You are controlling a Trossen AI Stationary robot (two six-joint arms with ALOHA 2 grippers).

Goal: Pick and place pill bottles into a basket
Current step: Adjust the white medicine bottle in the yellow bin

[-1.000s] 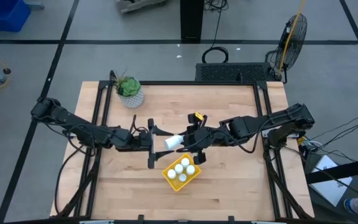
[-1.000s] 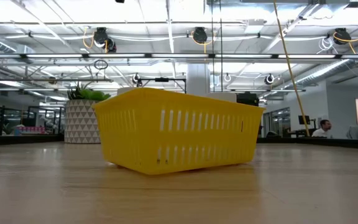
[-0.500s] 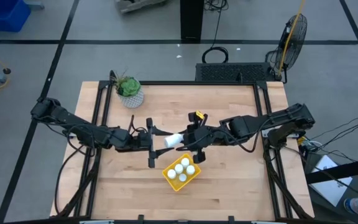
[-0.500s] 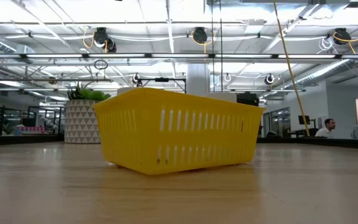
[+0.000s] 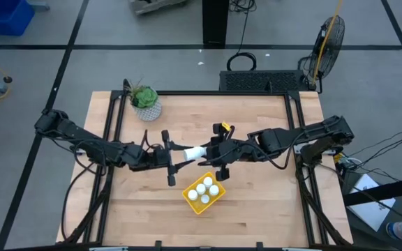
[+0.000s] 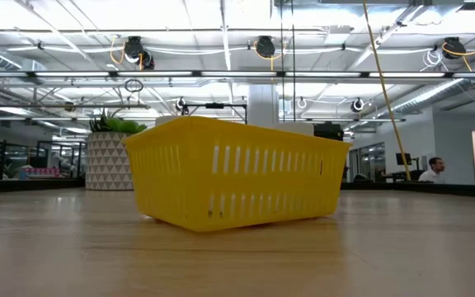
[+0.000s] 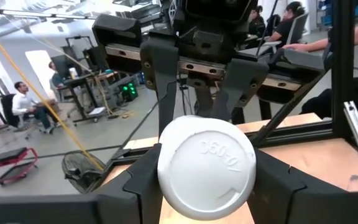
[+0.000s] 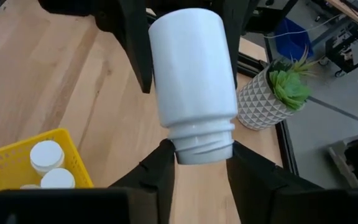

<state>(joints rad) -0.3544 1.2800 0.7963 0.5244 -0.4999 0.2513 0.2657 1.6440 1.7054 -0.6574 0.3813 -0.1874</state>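
While both grippers meet mid-table, handover of small white cylindrical pill bottle [image 5: 192,152].
Right gripper [image 5: 206,153] clamps its cap end, left gripper [image 5: 175,155] brackets the base, grip unclear; long axis spans both arms; yellow plastic basket [image 5: 220,200] nearer front edge.

The bottle [image 5: 195,152] held level between the two tools shows only in part from above: its cap end is covered by the right tool [image 5: 211,154], but its base end shows by the left tool [image 5: 176,157]. In the right wrist view the cap end shows between that tool's fingers [image 8: 157,177]. In the left wrist view the bottle's round end fills the middle, so its body and much of the right tool behind cannot be seen. From table [image 6: 402,247] height the basket [image 6: 233,172] wall hides its bottles [image 5: 204,188], and neither tool appears. People beyond the table are too small to make out.
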